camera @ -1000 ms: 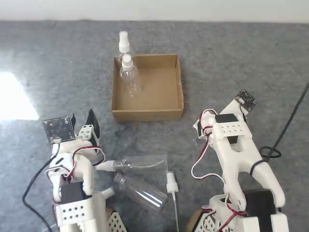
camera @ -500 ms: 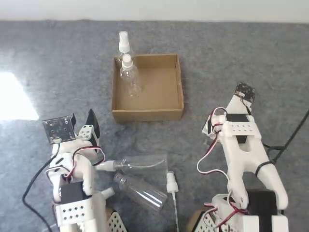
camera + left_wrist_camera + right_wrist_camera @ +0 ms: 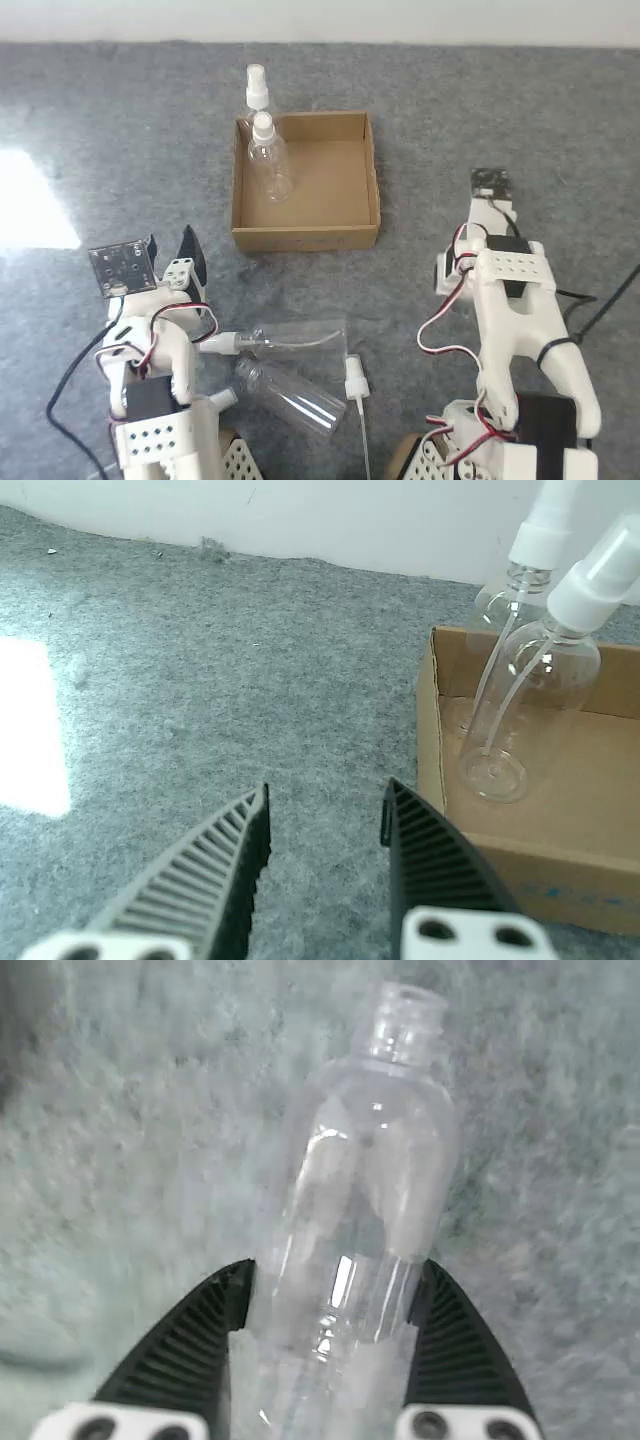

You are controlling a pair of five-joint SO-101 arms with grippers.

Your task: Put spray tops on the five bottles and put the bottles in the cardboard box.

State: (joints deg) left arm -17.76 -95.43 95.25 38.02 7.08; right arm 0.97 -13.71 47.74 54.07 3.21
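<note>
While clenching a capless bottle (image 3: 355, 1200) in the right hand (image 3: 332, 1270) over the counter (image 3: 120, 1110), with the left hand (image 3: 325, 800) released, working the capping step, likely needing the loose spray top (image 3: 355, 378) next.

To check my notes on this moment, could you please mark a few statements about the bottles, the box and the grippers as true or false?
1. The right gripper holds an uncapped bottle. True.
2. The left gripper is shut on a bottle. False: it is open and empty.
3. A capped bottle stands upright in the cardboard box. True.
4. The loose spray top lies inside the box. False: it lies on the grey mat between the arms.
</note>
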